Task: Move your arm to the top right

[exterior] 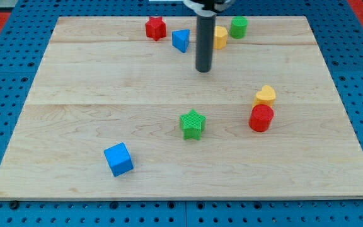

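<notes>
My tip (203, 70) rests on the wooden board (106, 101) a little above its middle, near the view's top. The dark rod rises from it and partly hides a yellow block (220, 37). A blue triangular block (181, 40) lies just left of the rod, and a red star block (155, 28) is further left. A green block (238, 27) sits up and to the right of the tip. The tip touches no block.
A green star block (193, 123) lies below the tip near the board's middle. A yellow heart block (265, 96) touches a red cylinder block (261, 118) at the right. A blue cube (118, 159) sits at the lower left. Blue pegboard surrounds the board.
</notes>
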You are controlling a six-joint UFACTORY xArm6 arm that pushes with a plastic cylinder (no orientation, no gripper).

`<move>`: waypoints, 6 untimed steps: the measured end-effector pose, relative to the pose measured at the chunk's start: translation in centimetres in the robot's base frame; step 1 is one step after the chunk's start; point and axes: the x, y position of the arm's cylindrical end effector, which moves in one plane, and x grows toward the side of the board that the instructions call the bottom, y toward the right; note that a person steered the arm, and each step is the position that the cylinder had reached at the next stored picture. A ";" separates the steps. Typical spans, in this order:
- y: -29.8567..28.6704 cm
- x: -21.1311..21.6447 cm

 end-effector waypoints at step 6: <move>16.2 -16.8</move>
